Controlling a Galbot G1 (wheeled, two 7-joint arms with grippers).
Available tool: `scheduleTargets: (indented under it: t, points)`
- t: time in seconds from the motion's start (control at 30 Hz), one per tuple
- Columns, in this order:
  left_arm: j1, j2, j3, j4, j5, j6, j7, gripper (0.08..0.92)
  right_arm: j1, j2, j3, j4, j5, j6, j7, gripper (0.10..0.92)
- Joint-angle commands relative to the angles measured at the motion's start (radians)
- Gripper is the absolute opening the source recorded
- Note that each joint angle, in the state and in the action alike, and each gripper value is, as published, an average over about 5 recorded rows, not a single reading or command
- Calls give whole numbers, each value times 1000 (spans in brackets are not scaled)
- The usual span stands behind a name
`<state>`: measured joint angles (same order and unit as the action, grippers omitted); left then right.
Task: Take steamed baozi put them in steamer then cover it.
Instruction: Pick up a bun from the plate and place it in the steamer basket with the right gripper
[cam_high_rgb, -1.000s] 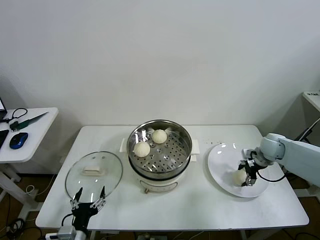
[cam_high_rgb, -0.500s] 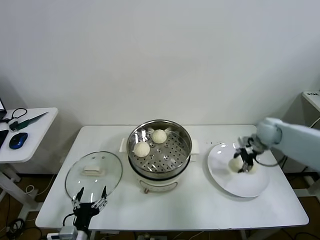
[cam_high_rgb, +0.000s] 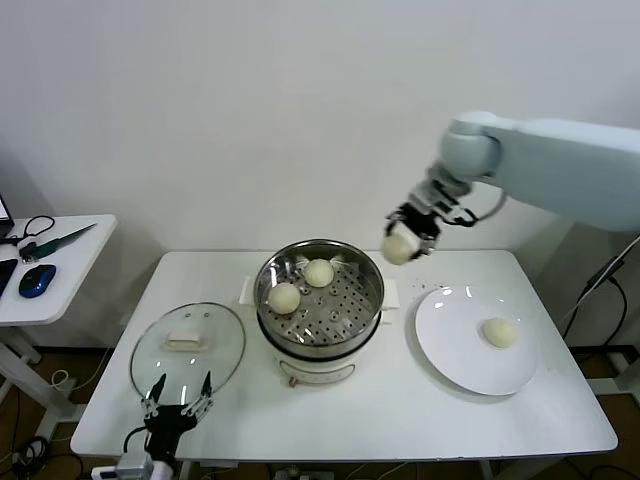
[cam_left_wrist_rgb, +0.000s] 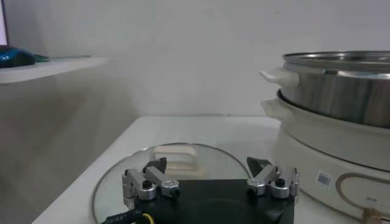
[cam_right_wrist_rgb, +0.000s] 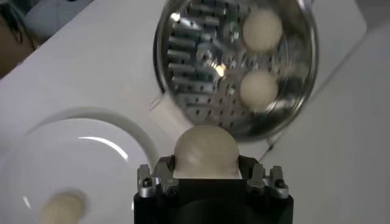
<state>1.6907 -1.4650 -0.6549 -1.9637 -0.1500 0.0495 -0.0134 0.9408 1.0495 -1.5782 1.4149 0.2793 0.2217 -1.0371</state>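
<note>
White table (cam_high_rgb: 400, 420): right gripper (cam_high_rgb: 405, 236), clamped on a round cream bun (cam_high_rgb: 397, 248), has risen off flat white plate (cam_high_rgb: 455, 350) toward steel steamer (cam_high_rgb: 320, 300); left gripper (cam_high_rgb: 175, 395) spread wide, w/ nothing held, by glass lid (cam_high_rgb: 188, 345).

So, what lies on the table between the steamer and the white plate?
Nothing rests there: in the head view, the table is bare between the steamer and the white plate. Above that gap, the right pincer holds a baozi.
</note>
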Motion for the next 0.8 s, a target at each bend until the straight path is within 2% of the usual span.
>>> scheduleTargets:
  t: [0.03,0.3,0.8]
  points:
    - [1,2,-4,1,-8,-1,0,823,-88,239,61,121,-238,177,86,679]
    - [4,2,-13,-1,-13,-1,-2,823,-277,265,68,62,-376,179,159,679]
    - [13,5,-22,3,-18,-3,-3,823,-351,251,54,17,-413,175,150,679]
